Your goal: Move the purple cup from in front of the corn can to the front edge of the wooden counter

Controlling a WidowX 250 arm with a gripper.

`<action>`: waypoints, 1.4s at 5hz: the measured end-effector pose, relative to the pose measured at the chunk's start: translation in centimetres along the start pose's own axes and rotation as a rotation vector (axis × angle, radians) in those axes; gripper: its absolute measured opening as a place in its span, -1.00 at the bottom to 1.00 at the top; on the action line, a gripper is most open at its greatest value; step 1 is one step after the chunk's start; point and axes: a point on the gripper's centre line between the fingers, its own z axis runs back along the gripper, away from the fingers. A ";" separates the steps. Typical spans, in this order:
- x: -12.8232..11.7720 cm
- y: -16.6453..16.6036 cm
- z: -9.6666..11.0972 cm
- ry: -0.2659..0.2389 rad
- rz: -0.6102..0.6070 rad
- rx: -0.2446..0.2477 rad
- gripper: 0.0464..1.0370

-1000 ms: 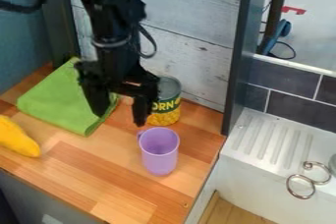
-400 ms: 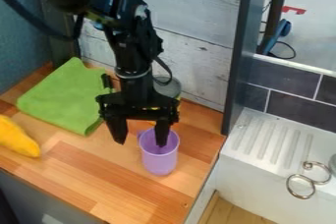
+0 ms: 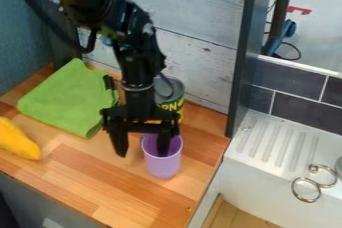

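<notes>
Showing big dark green letters [image 3: 172, 107], "RN", on the front of the can [image 3: 176, 90] at the far side, hiding partly behind the black arm [image 3: 138, 69].

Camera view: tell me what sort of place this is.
Probably a toy kitchen set up for a robot arm: a wooden counter with a purple cup and a food can, beside a white sink unit with a grooved drainboard.
</notes>
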 end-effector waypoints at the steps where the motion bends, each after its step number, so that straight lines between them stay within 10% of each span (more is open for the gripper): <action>1: 0.0 -0.2 -0.6 0.013 0.022 -0.015 0.81; 4: 0.4 -0.9 -0.1 -0.033 -0.052 -0.035 -0.77; 6: -2.3 -2.6 2.8 -0.121 -0.251 -0.006 -0.89; 7: -4.6 -2.9 2.3 -0.038 -0.370 0.010 -0.89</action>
